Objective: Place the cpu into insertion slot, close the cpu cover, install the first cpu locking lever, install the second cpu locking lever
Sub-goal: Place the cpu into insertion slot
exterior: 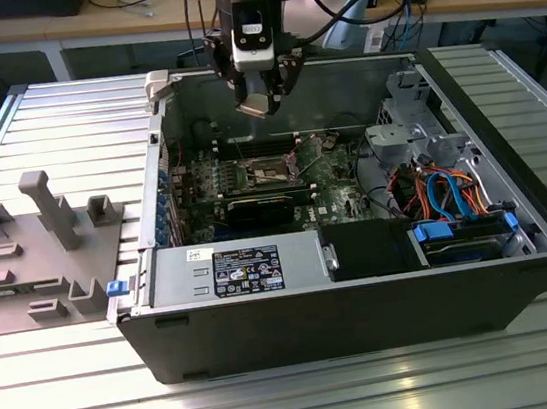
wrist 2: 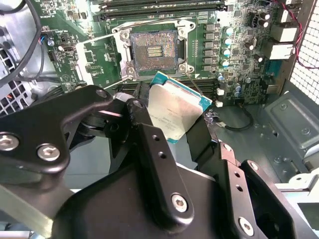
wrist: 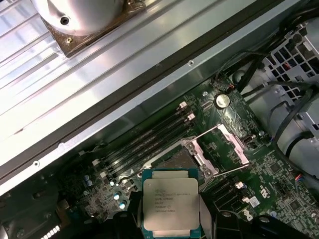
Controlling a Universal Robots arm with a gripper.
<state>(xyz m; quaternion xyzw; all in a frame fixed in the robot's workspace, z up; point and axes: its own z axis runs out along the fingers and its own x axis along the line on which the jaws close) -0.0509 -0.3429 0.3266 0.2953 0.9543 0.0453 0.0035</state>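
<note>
The cpu (wrist 2: 177, 112) is a flat square chip with a silver-grey top and a green edge, and my gripper (wrist 2: 174, 122) is shut on it. In the exterior view the gripper (exterior: 258, 104) hangs with the cpu (exterior: 257, 107) above the open computer case, over the back of the motherboard. The insertion slot (wrist 2: 154, 50) lies open and bare a short way beyond the chip, its contact field showing. In the first wrist view the cpu (wrist: 169, 206) sits just in front of the slot (wrist: 174, 160). The cpu cover (wrist: 233, 143) stands swung open beside the slot, with thin wire levers raised.
The case wall (exterior: 367, 303) rings the motherboard. A drive cage with blue and orange cables (exterior: 444, 197) fills the exterior view's right. A labelled metal box (exterior: 242, 269) lies along the front. A grey fixture board (exterior: 38, 256) rests on the table at the exterior view's left.
</note>
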